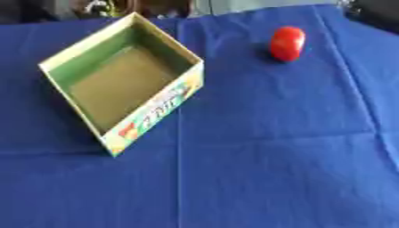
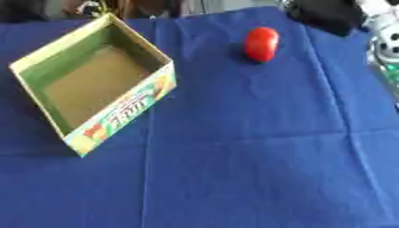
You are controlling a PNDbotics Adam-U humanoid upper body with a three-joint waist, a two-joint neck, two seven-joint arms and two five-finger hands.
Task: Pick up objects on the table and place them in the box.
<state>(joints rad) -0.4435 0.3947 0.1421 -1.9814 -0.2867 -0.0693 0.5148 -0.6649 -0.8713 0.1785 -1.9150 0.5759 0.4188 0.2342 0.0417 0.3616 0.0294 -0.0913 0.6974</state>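
A glossy red rounded object (image 1: 287,43) lies on the blue cloth at the back right. An open cardboard box (image 1: 179,51) with green inner walls and a brown floor sits at the left, turned diagonally, its printed side facing front right. Nothing shows inside the box. My right hand appears at the top right of both views.
A blue cloth (image 1: 265,147) with fold creases covers the whole table. My dark right gripper and white arm are held above the table's back right corner. The table's far edge runs along the top of the views.
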